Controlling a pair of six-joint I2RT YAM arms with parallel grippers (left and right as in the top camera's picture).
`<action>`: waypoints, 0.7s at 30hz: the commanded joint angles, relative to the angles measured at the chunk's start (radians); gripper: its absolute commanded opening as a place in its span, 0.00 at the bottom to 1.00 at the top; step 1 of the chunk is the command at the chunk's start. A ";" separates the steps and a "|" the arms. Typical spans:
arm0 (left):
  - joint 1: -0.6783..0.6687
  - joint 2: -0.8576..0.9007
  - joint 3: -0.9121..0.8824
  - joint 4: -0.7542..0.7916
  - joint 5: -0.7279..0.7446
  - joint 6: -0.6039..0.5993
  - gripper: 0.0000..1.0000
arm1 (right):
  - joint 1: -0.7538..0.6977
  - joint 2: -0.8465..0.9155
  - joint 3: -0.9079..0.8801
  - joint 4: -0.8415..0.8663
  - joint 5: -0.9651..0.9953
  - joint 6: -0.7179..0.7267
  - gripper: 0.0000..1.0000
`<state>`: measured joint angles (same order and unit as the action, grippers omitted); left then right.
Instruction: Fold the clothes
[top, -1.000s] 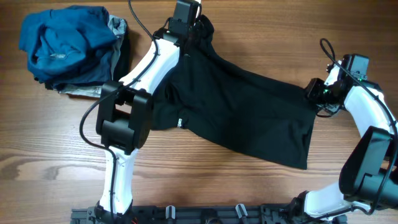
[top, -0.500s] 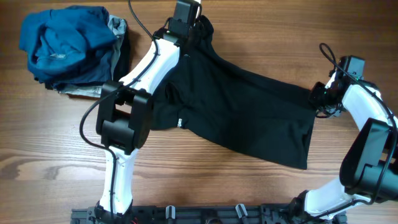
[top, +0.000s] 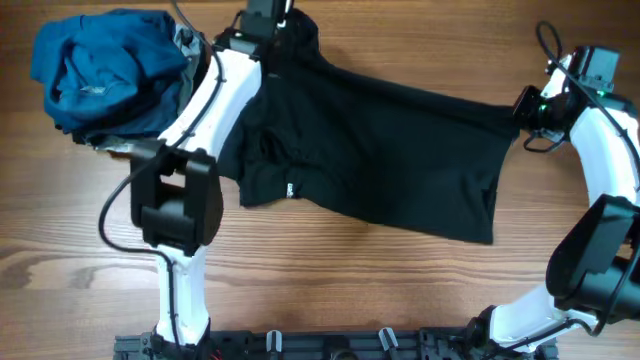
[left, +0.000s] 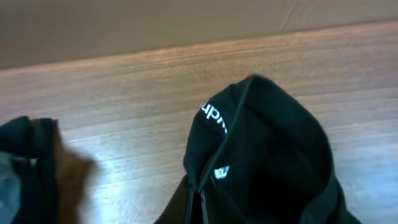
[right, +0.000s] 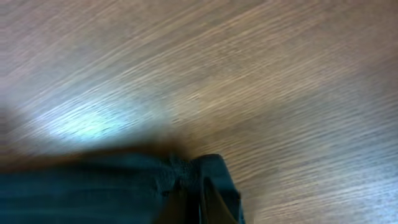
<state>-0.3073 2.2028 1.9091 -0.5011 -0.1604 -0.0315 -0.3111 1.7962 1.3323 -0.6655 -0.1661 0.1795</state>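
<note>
The near hem of the black garment (top: 390, 160) lies on the table (top: 400, 300), right of centre, and from there the cloth spreads back and to the left across the middle of the table. It is thin, soft and limp, light to lift, and it will sag and crease wherever it is unsupported, so corners and seamed edges look like the best holds.

Further back on the right, the right pincer (top: 522, 106) is closed on the garment's right corner. Its wrist view shows a bunched fold of hem pinched tight just above bare wood.

At the far edge, left of centre, the left pincer (top: 270, 30) has the opposite corner. Cloth with white lettering (left: 212, 112) drapes over its fingers and hides them, but the gathered fabric suggests a closed grip. The far edge runs fairly straight between the two holds.

A heap of blue clothes (top: 100, 65) sits at the far left, just beside the left arm. A fold swept leftward could snag on it.
</note>
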 joint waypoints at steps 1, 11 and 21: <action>0.004 -0.043 0.030 -0.012 -0.017 0.001 0.04 | -0.003 0.013 0.024 0.018 -0.072 -0.047 0.04; 0.025 -0.047 0.031 -0.100 -0.013 -0.002 0.06 | -0.005 0.013 0.147 -0.079 -0.119 -0.053 0.04; -0.006 -0.047 0.030 -0.087 0.007 -0.003 0.04 | -0.005 0.013 0.147 -0.175 -0.130 -0.084 0.04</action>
<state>-0.3168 2.1876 1.9182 -0.5953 -0.1635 -0.0353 -0.3111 1.7973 1.4597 -0.8448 -0.2813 0.1097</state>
